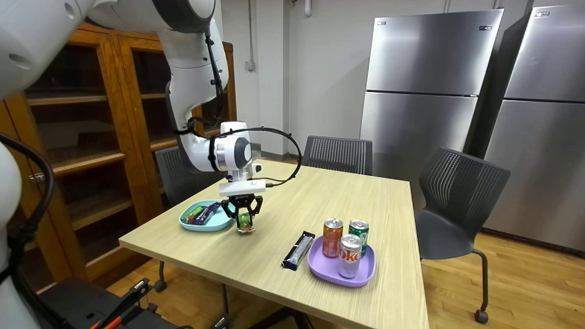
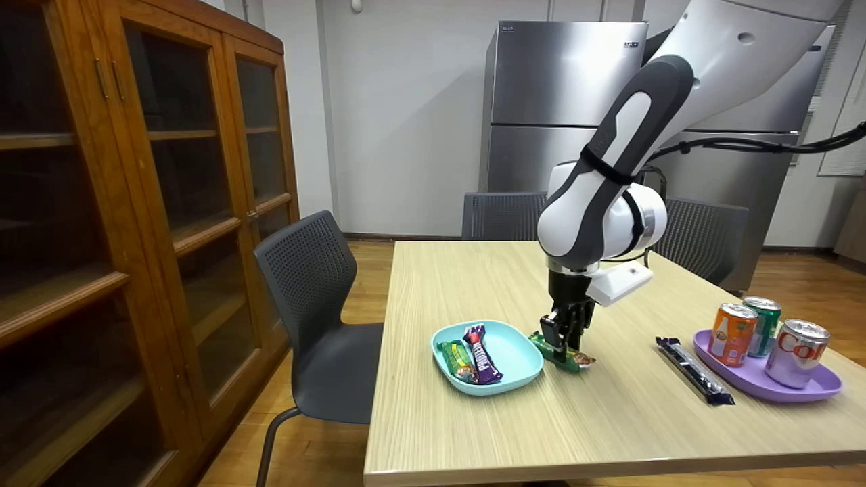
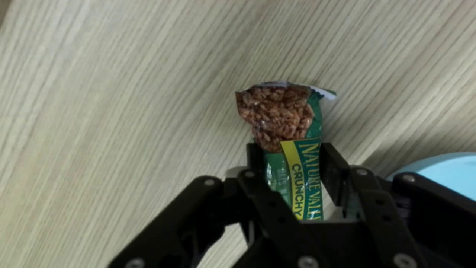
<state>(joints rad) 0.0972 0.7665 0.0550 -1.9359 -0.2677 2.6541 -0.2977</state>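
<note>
the black gripper [image 3: 291, 152] is clamped on a green granola bar [image 3: 279, 121] lying on the pale table [image 2: 460, 433], near a light-blue tray [image 2: 519, 353] that holds two wrapped bars [image 2: 484, 360]; farther along, a dark-wrapped bar [image 2: 695, 371] lies just beside a purple tray [image 2: 752, 380] bearing three cans [image 2: 733, 338], and beyond stand two steel fridges [image 1: 425, 128].

Green, yellow-striped, oblong plastic-wrapped Nature Valley Crunchy bar [image 3: 292, 152], label up, pinched from both sides, on pale wood-grain tabletop [image 2: 467, 284] near turquoise rounded tray [image 2: 517, 355].
</note>
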